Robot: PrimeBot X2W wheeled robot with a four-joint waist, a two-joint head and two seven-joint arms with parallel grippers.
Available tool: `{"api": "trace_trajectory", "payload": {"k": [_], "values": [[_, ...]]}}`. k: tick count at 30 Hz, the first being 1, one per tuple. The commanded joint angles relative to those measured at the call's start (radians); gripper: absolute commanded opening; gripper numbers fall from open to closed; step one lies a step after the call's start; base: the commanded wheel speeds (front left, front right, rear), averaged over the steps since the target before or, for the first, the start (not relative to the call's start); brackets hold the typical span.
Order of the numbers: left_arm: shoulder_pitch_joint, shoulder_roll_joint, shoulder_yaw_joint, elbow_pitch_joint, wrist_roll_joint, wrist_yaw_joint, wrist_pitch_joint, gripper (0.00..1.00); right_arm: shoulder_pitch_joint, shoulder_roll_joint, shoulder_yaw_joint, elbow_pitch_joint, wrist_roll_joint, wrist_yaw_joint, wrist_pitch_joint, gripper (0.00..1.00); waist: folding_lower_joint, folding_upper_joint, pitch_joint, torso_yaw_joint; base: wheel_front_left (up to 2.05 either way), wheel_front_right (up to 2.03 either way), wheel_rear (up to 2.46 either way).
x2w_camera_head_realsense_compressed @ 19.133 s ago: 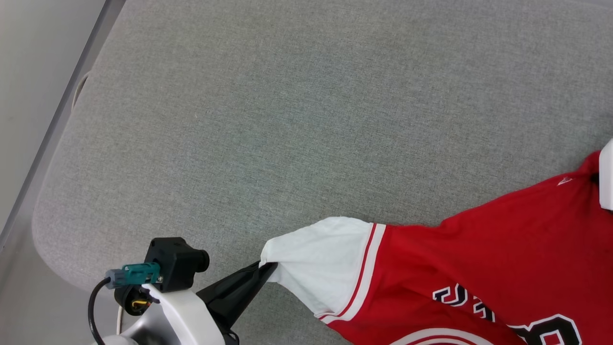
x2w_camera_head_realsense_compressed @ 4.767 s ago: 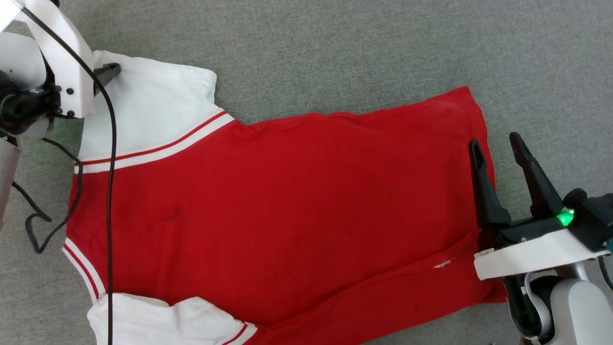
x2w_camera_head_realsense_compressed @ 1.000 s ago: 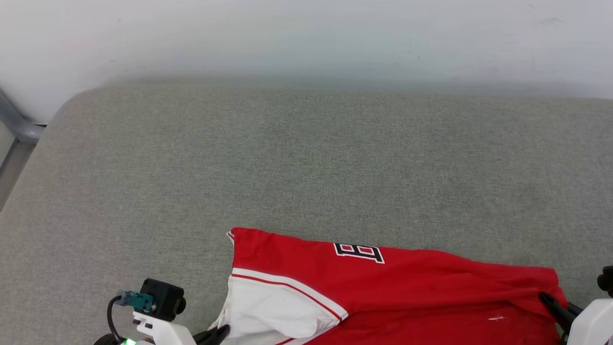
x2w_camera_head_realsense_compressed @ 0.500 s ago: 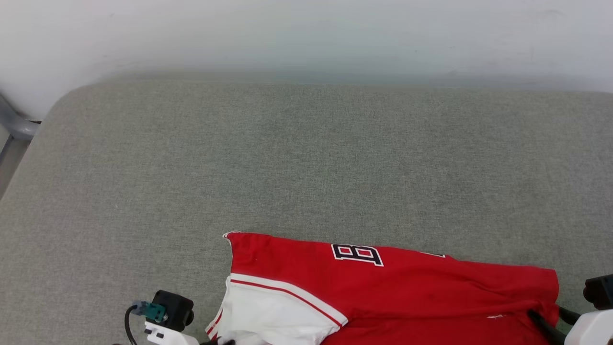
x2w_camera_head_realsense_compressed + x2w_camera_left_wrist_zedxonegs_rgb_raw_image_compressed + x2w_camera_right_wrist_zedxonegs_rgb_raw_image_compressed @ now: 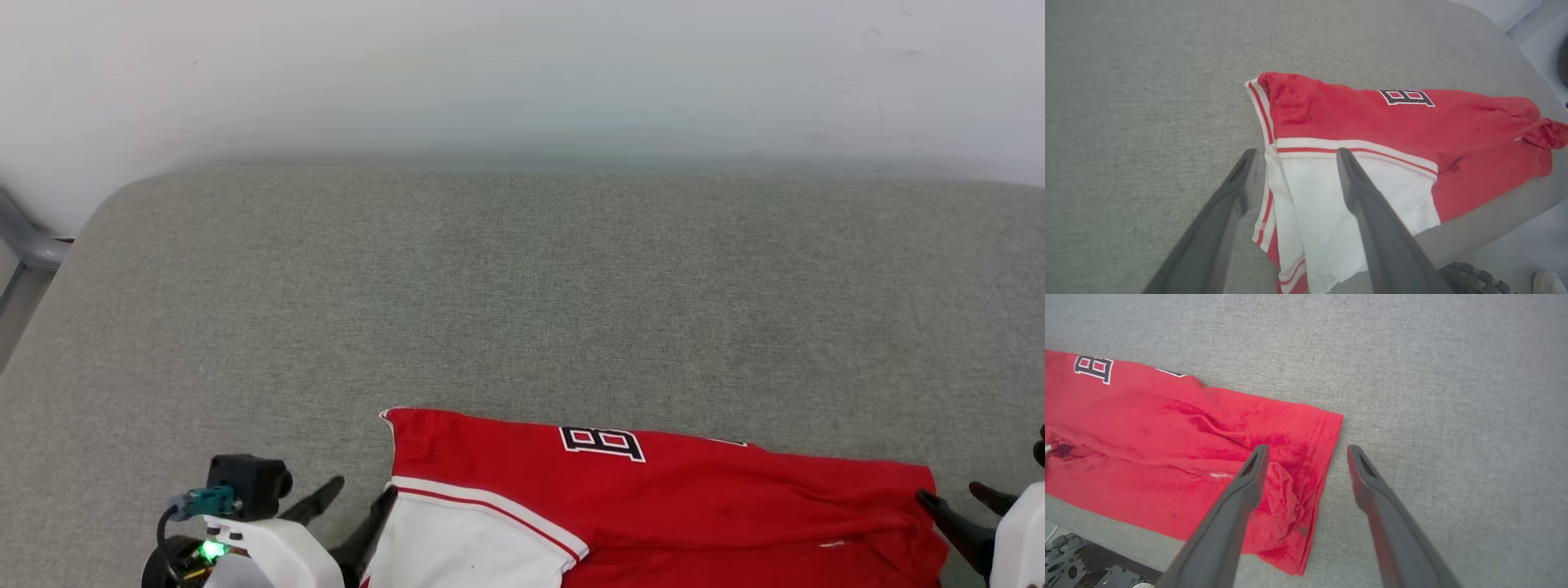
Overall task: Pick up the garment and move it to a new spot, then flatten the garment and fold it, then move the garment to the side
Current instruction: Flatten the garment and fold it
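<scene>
- Left claw (image 5: pixel 365 487) sits at 7 o'clock in the head view, jaws spread wide and holding nothing. In the left wrist view the left claw (image 5: pixel 1295 153) straddles the sleeve edge, one finger over bare grey surface (image 5: pixel 522 286), the other over white cloth.
- The garment (image 5: pixel 653 490) lies at 6 o'clock along the near edge of the surface, doubled lengthwise into a long band. Its white sleeve is at the left end and a black letter shows near the far fold.
- The near edge of the garment (image 5: pixel 1372 118) seems to droop over the surface's rim, though the angle makes that hard to confirm.
- The right end of the garment (image 5: pixel 1167 437) is the red hem, its near corner bunched into creases.
- Right claw (image 5: pixel 949 492) sits at 4 o'clock, also wide and empty. In its wrist view the right claw (image 5: pixel 1307 448) has one finger above the rumpled corner and one over bare surface.
- To do the fold well, I judge both claws should lift straight up so neither finger drags cloth. Then tug the bunched hem corner flat and draw any overhang onto the surface before the crosswise fold, pinching both layers together.
</scene>
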Motion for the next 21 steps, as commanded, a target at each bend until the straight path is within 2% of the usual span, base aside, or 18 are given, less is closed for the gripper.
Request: {"api": "trace_trajectory", "payload": {"k": [1, 7, 13, 17, 21], "values": [[-0.014, -0.008, 0.008, 0.0, 0.013, 0.007, -0.023, 1.0, -0.003, 0.023, -0.02, -0.014, -0.01, -0.001, 0.026, 1.0, 0.0, 0.0, 0.0, 0.001, 0.0, 0.0, 0.0], [-0.041, -0.031, 0.028, 0.024, 0.103, 0.019, -0.168, 1.0, -0.008, 0.159, -0.158, -0.075, -0.087, -0.001, 0.161, 1.0, 0.0, 0.0, 0.008, 0.008, 0.0, 0.0, 0.0], [-0.066, -0.062, 0.062, 0.065, 0.179, 0.027, -0.343, 1.0, -0.008, 0.317, -0.286, -0.06, -0.238, -0.001, 0.271, 1.0, 0.0, 0.0, 0.028, 0.02, 0.0, 0.0, 0.0], [-0.073, -0.075, 0.091, 0.087, 0.21, 0.028, -0.391, 1.0, -0.022, 0.396, -0.354, -0.047, -0.299, -0.001, 0.316, 1.0, 0.0, 0.0, 0.044, 0.029, 0.0, 0.0, 0.0], [-0.067, -0.084, 0.106, 0.104, 0.224, 0.011, -0.405, 1.0, -0.028, 0.442, -0.4, -0.017, -0.343, -0.001, 0.32, 1.0, 0.0, 0.0, 0.06, 0.038, 0.0, 0.0, 0.0]]}}
